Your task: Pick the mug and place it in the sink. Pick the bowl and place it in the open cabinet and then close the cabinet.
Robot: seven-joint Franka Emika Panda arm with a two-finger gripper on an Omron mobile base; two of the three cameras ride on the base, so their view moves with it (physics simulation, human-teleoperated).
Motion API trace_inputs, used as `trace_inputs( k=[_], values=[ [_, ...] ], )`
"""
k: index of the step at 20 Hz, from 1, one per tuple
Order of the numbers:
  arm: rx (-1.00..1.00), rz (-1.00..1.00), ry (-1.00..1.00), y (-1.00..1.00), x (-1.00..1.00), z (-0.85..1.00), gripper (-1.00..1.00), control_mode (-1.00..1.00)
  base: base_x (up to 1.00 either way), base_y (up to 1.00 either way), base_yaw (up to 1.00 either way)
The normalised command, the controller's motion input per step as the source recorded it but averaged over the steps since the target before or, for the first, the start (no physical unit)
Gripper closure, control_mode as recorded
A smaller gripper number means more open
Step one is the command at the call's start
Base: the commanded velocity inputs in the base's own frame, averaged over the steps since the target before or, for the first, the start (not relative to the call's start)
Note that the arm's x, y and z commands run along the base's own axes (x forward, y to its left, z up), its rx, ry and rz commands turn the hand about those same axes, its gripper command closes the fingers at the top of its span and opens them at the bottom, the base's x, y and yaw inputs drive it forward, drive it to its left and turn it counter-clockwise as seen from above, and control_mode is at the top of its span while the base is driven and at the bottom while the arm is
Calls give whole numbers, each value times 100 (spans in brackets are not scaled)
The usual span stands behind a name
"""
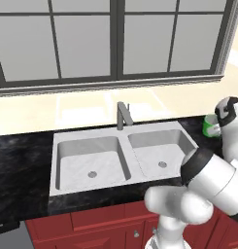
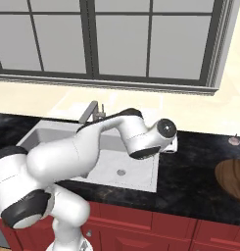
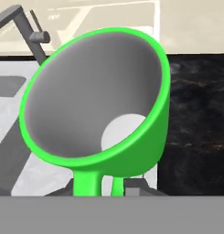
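Observation:
The bright green mug [image 3: 99,100] is very close in the hand view, its pale inside facing the camera and its handle pointing down between my fingertips. My gripper [image 3: 99,188] is shut on the mug at the handle. In the left base view the mug [image 1: 208,125] shows beside my hand, just right of the grey double-basin sink [image 1: 55,146]. Under the mug lie the sink's right edge [image 3: 13,151] and black counter. The dark wooden bowl [image 2: 234,179] sits on the counter at the far right. The cabinet is in view below the counter.
The squared grey faucet [image 1: 123,115] stands behind the sink's middle, in front of a large window. Black marbled counter [image 2: 200,171] runs on both sides of the sink. Red drawer fronts [image 1: 101,216] line the front below. A small round pinkish object [image 2: 234,140] lies behind the bowl.

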Motion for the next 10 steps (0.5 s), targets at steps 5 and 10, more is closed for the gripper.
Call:
trace_inputs(
  k=[5,10],
  values=[
    [-3,2,2,67,-18,37,100,-100,0,0,0],
    [-6,9,16,75,4,16,100,-100,0,0,0]
  ],
)
